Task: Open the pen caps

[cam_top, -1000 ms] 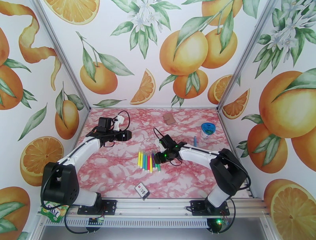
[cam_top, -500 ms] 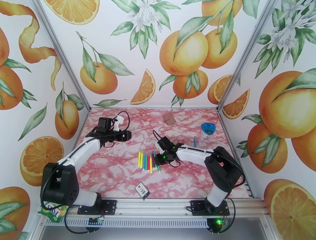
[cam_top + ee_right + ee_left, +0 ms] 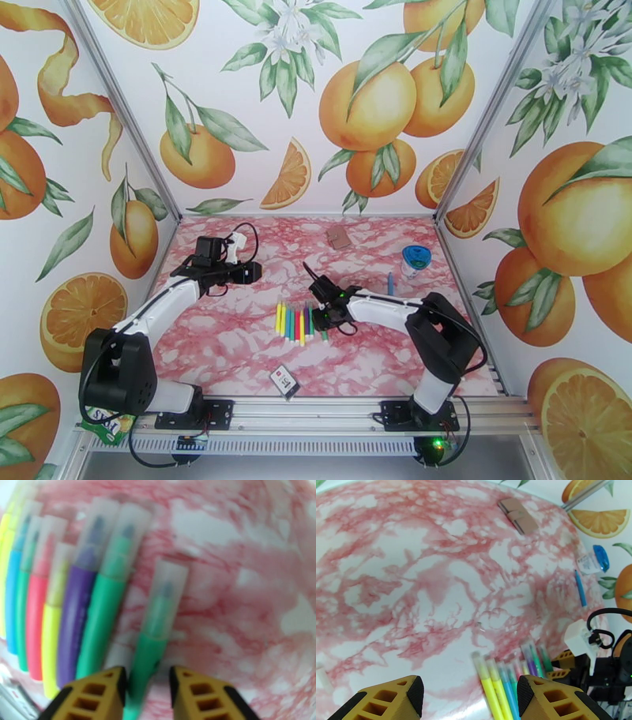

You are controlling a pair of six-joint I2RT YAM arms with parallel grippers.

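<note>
Markers [image 3: 296, 322] abreast on table [image 3: 237, 347]

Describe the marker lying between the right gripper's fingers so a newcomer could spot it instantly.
On the pink marbled table, find the row of coloured markers at its middle. The green marker lies at that row's right end, between the fingers of the right gripper. Unlike its tightly packed neighbours, it slants away from them, bare table showing beside its cap.

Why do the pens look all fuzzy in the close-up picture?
Right wrist view: the lens is probably too close, so the pen caps and the green pen by the right end effector blur. Left wrist view: the near yellow pens smear, the far table is sharp. Top external view: crisp, evenly lit.
</note>
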